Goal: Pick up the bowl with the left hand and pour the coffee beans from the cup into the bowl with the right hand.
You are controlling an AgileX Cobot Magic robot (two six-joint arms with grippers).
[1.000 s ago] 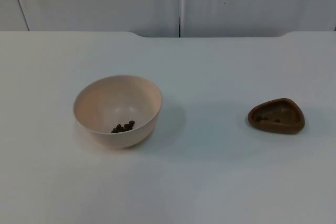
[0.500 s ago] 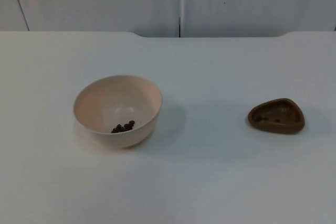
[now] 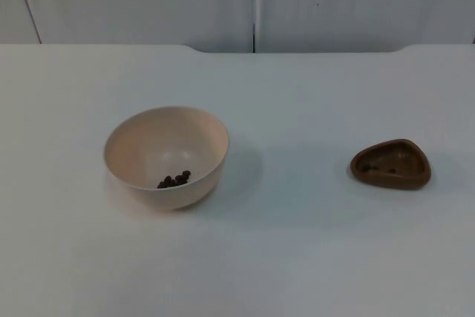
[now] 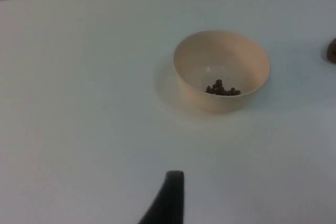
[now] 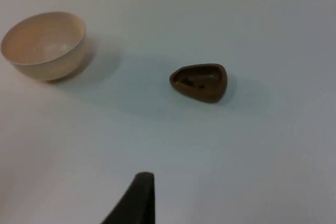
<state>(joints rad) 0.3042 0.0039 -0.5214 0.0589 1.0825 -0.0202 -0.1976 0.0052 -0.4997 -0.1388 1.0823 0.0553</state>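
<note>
Bowl (image 3: 166,156): cream, round, upright on white surface (image 3: 297,257), left of centre in top view. No long axis; opening faces up. Small cluster of coffee beans (image 3: 174,179) lies on inner floor, toward the side nearest the camera in top view. Beans also seen in left wrist view (image 4: 222,88).

Cup (image 3: 391,163): brown, shallow, rounded-triangle outline, upright on surface, well apart from bowl, to its right in top view. Long axis runs approx. left-right in top view; narrow rounded end points left toward bowl, broader end points right. A few dark specks inside; cannot tell what they are. Same cup in right wrist view (image 5: 199,82), with bowl (image 5: 44,44) to its left.

Left end effector (image 4: 169,198): one black fingertip seen, above bare surface, well away from bowl. Open/closed state: cannot tell.

Right end effector (image 5: 137,198): one black fingertip seen, above bare surface, apart from cup. State: cannot tell.

Grey partition wall (image 3: 252,1) closes far edge of surface.
</note>
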